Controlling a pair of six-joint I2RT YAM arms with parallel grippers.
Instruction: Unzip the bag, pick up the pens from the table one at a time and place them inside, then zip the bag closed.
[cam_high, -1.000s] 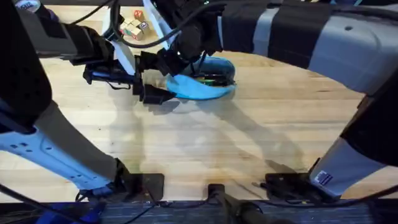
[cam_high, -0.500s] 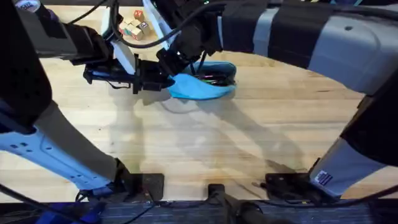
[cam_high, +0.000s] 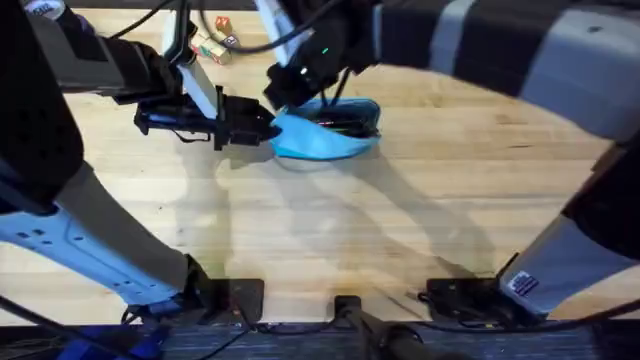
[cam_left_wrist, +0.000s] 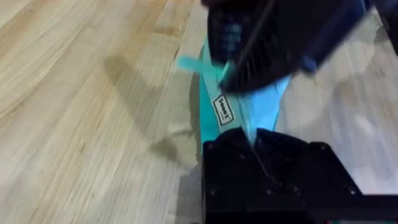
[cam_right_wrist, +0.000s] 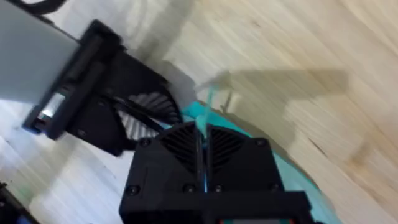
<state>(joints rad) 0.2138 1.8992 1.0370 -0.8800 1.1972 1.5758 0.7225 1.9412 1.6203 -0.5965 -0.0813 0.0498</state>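
soft light-blue fabric is being seen at the far middle of the desk (cam_high: 330, 220), where the bag (cam_high: 325, 135) is lying as an elongated, rounded pouch. its upper side is gaping, and dark thin shapes, probably the pens (cam_high: 345, 124), are being shown inside the opening; they cannot be told apart clearly. the desk is being shown as pale wooden planks with fine grain and long seams.

the bag's left end is being pinched by the left gripper (cam_high: 268, 130), whose black jaws are being kept closed on a flat fold of the fabric. in the left wrist view the fold is being seen as a thin blue strip running into the left gripper (cam_left_wrist: 258, 146), with a small white printed label (cam_left_wrist: 222, 109) on it and a teal pull (cam_left_wrist: 198, 65) sticking out beside it.

the right gripper (cam_high: 300, 85) is being held just over the bag's left part. in its own wrist view the right gripper (cam_right_wrist: 203, 146) is being shown with ribbed black jaws pressed together on a thin teal strip, apparently the pull.

small wooden blocks (cam_high: 210, 45) are being seen at the far edge, well apart from the bag.
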